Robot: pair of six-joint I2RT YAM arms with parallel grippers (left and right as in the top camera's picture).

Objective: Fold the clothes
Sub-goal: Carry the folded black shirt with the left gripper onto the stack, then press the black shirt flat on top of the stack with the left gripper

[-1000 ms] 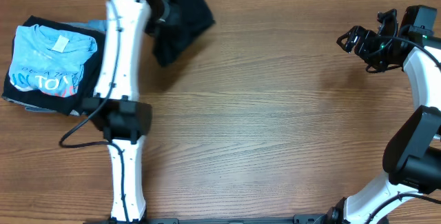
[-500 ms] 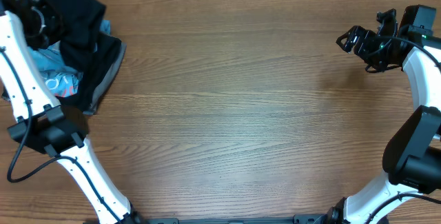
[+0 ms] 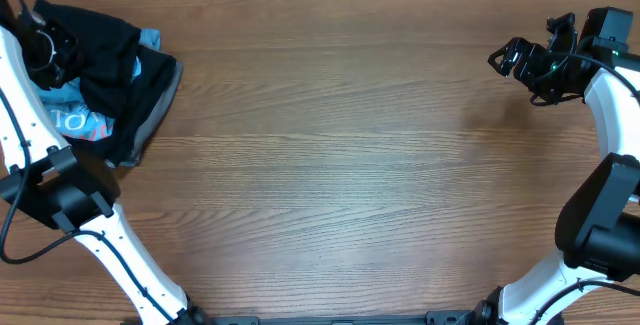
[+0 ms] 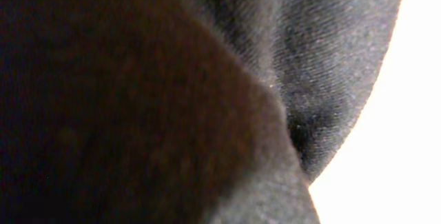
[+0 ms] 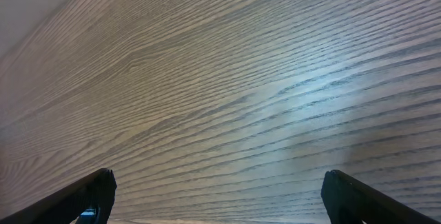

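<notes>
Here, the black garment (image 3: 120, 60) wraps the left gripper (image 3: 45, 47); its jaws are hidden, so I cannot tell their state; the right gripper (image 5: 217, 186) gapes wide, empty, with table (image 5: 227, 79) showing between its jaws.

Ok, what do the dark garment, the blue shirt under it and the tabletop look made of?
Dark garment: soft matte knit, likely cotton jersey; the left wrist view shows fine threads and limp folds. Blue shirt: probably printed jersey, too small to confirm. Tabletop: wood or wood-look laminate, smooth with slight sheen; visible grain lines and a soft glare.
</notes>
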